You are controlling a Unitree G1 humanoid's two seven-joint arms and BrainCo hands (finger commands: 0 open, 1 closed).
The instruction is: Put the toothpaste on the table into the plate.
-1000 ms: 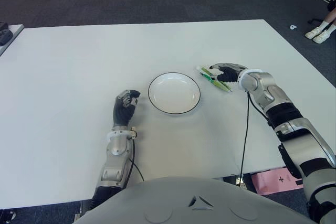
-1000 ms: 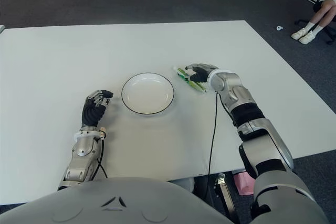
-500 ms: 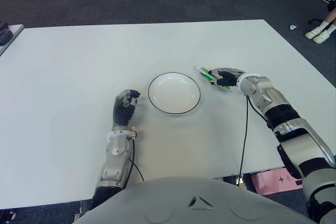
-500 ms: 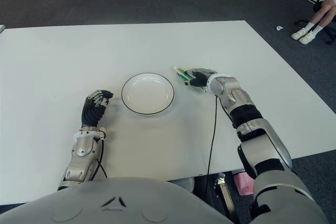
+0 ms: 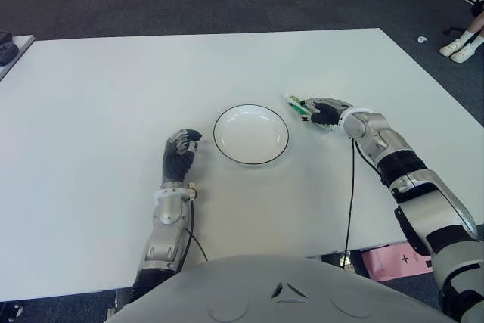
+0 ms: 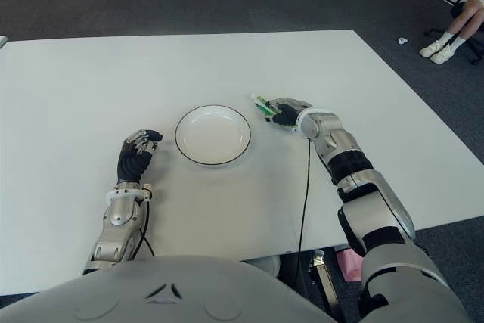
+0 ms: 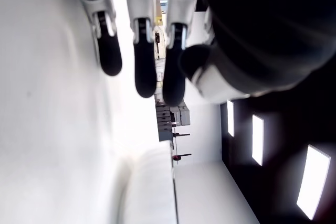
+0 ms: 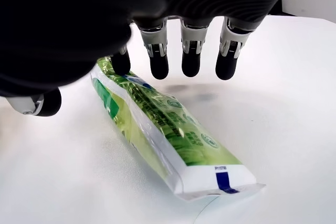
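Observation:
A green and white toothpaste tube (image 8: 157,124) lies flat on the white table (image 5: 113,96), just right of the round white plate (image 5: 227,122) with a dark rim. My right hand (image 5: 324,111) hovers over the tube's right part and hides it in the eye views, so only the tube's left end (image 5: 295,104) shows. In the right wrist view the fingers (image 8: 190,56) hang spread above the tube, the thumb stands to one side, and nothing is gripped. The plate holds nothing. My left hand (image 5: 180,153) shows to the left of the plate, fingers loosely bent, holding nothing.
A black cable (image 5: 352,187) runs from my right forearm over the table's front edge. A person's feet (image 5: 461,45) show on the floor at the far right. A second table with a dark object (image 5: 6,49) is at the far left. A pink item (image 5: 393,259) lies below the front edge.
My right hand has slid a little to the left along the tube and lowered over it, covering more of it. The tube, the plate and the left hand have not moved.

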